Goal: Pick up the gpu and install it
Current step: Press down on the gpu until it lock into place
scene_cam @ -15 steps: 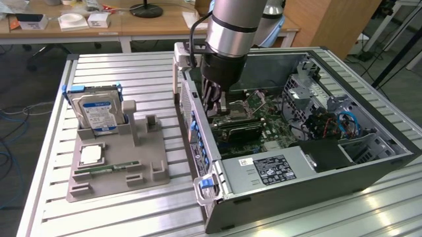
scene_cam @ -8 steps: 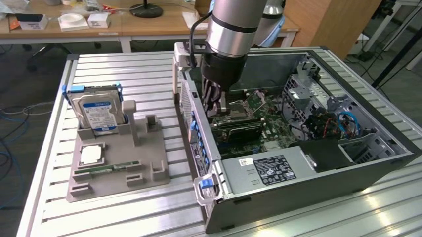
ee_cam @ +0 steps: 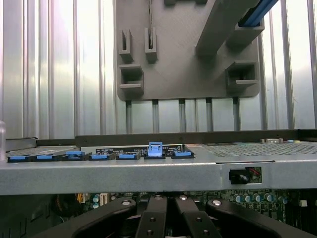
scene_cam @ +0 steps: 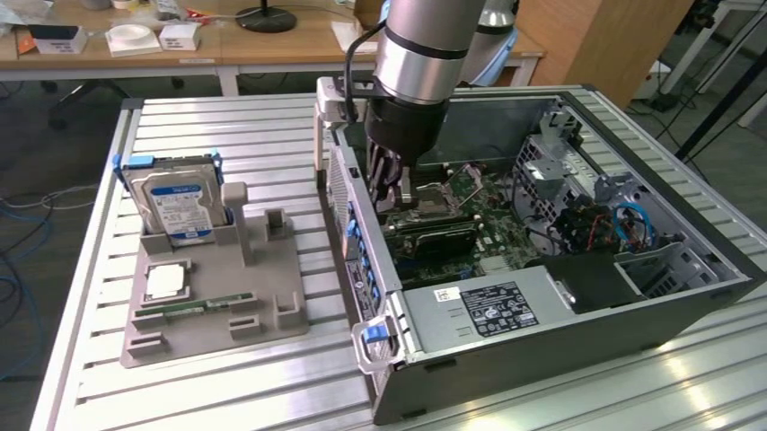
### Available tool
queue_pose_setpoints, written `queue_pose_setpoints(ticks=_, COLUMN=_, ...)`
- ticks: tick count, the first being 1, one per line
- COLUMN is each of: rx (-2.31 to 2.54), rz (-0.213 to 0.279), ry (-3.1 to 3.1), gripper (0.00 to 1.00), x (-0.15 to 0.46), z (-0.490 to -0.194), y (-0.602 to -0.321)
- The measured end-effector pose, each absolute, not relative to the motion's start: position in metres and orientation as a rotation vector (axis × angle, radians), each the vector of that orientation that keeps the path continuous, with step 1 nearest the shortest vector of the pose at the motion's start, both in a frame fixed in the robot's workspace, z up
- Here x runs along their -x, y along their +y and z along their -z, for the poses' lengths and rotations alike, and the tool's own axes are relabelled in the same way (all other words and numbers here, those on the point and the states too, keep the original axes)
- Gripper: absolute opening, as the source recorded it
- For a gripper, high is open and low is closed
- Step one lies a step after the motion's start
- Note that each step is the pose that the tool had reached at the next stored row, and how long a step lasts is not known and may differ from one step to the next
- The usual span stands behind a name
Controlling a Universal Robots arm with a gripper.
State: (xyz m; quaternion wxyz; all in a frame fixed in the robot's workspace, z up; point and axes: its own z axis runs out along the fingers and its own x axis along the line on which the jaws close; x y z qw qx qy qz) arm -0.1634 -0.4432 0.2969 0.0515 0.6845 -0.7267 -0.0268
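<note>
I have my end effector point(scene_cam: 405, 184) lowered inside the open computer case point(scene_cam: 671, 269), fingers drawn together, just above the motherboard point(scene_cam: 480, 224) near the case's rear wall with its blue slot latches point(ee_cam: 155, 148). Whether the gpu point(scene_cam: 434, 235) is pinched between them I cannot tell. A dark flat rectangular card, which I take to be it, lies directly below my fingertips, down at the motherboard. Its long axis seems to run across the board, from the rear wall on the exterior view's left toward the drive cages on that view's right, but its bracket end is hidden from me. Out on the worktop point(scene_cam: 240, 117), the grey parts holder point(scene_cam: 210, 314) carries the hard drive point(scene_cam: 178, 206), a processor point(scene_cam: 165, 282) and a memory stick point(scene_cam: 198, 307).
</note>
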Motion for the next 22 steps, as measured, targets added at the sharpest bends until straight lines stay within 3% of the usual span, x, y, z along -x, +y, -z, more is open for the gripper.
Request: queue_pose_setpoints(ticks=22, rx=-2.082, rz=0.083, ry=-2.209, gripper=0.11, x=0.1621, z=-0.2999, y=-0.4436)
